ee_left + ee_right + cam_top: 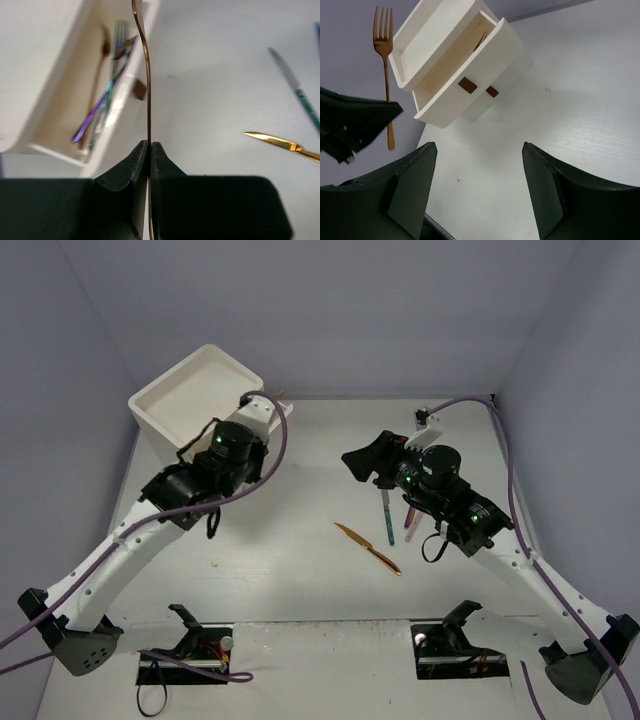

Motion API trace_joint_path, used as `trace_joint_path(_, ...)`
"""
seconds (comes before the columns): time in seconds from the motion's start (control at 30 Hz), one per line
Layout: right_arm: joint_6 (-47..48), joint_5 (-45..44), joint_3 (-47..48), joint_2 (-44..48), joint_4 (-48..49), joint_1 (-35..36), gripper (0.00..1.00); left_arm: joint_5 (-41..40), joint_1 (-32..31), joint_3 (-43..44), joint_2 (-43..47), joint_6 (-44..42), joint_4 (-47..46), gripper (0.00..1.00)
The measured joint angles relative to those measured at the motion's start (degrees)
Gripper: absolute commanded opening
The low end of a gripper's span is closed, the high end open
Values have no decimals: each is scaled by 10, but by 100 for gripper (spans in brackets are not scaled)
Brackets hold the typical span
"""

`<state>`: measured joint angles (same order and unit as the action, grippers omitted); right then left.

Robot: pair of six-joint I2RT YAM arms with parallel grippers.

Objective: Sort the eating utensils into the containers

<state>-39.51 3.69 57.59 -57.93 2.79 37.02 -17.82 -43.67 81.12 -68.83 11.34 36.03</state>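
Right wrist: L pincer [390, 109] aloft, tight on upright copper fork [383, 45]

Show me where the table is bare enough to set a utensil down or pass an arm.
Bare: the middle of the table, between the left arm and the gold knife; also the far strip between the white cabinet and the right pincer. Crowded: beneath the right pincer, where a teal knife and a pink utensil lie close.
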Motion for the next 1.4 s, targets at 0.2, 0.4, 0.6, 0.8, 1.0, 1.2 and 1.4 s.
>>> trace_joint_path(0.2, 15, -14, -18, 32, -13, -10, 67, 38, 116, 67, -43, -144, 52, 0)
trace_joint_path(0.4, 23, -17, -44, 38, -34, -17, 67, 80, 192, 105, -134, -250, 72, 0)
trace_joint_path(0.6, 26, -17, -56, 42, -51, -27, 68, 105, 217, 118, -206, -308, 83, 0)
trace_joint_path(0.8, 28, -17, -58, 44, -52, -33, 68, 121, 220, 139, -232, -324, 87, 3)
trace_joint_path(1.0, 31, -16, -65, 44, -52, -41, 68, 119, 222, 154, -234, -321, 87, 9)
trace_joint_path(1.2, 32, -12, -69, 46, -54, -45, 68, 120, 224, 154, -234, -321, 87, 9)
trace_joint_path(1.4, 32, -8, -71, 49, -56, -50, 68, 119, 225, 154, -234, -321, 87, 15)
